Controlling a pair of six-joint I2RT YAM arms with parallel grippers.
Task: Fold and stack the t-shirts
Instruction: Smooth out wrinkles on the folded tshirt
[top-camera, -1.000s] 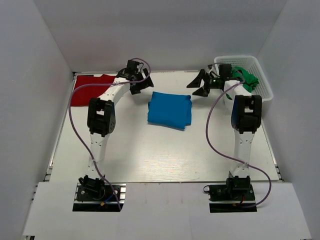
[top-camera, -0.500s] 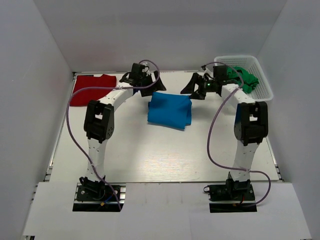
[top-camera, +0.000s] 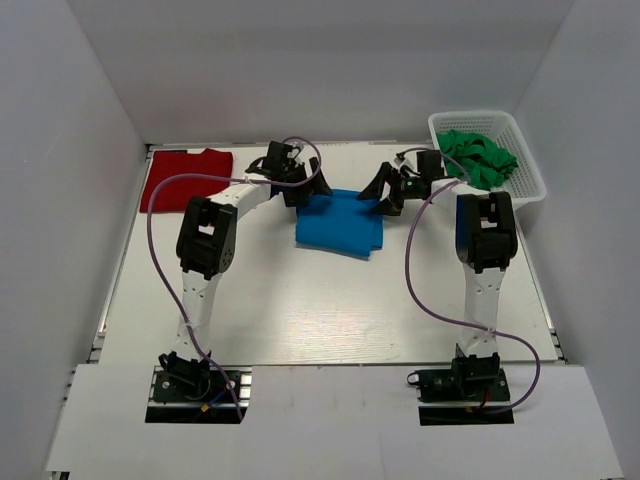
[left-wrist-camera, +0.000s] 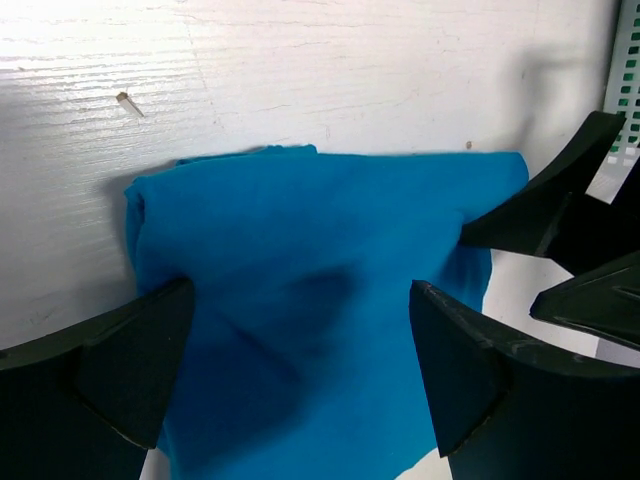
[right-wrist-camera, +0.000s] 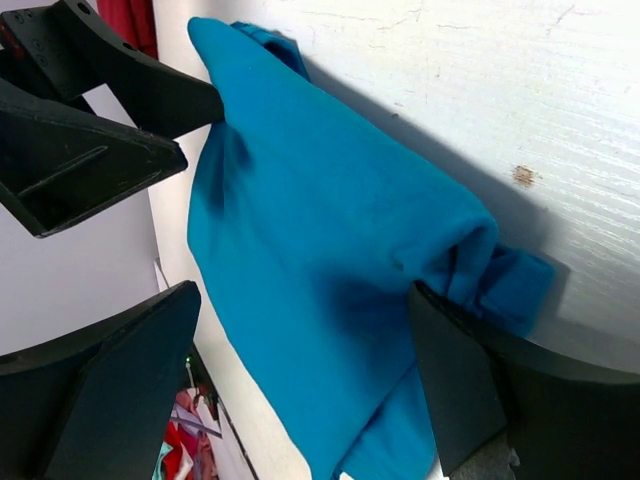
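Fingers (left-wrist-camera: 110, 370) of the left gripper (top-camera: 303, 186) are spread wide, and so are the fingers (right-wrist-camera: 480, 395) of the right gripper (top-camera: 386, 192). Neither pair clamps anything. Each pair straddles the bright blue folded cloth t-shirt (top-camera: 340, 222), with cloth filling the gap between the black pads.

The blue t-shirt lies on the white wood-grain table (top-camera: 300, 300), in the far middle part of it, folded into a rough rectangle that sits slightly askew. From above, the left gripper is at the shirt's far left corner and the right gripper is at its far right corner, so the two face each other across the far edge.

In the left wrist view, the cloth runs from one finger to the other and creases into a shallow dip between them. The right gripper's black fingers show at the right side, and one tip touches the shirt's corner. In the right wrist view, the far right corner of the shirt bunches into a small roll beside the right-hand finger. A tip of the left gripper meets the opposite corner.

The dark red cloth t-shirt (top-camera: 185, 178) lies spread flat in the table's far left corner, well apart from the blue one. At the far right stands a white plastic slotted basket (top-camera: 532, 178) holding crumpled green cloth (top-camera: 478, 157).
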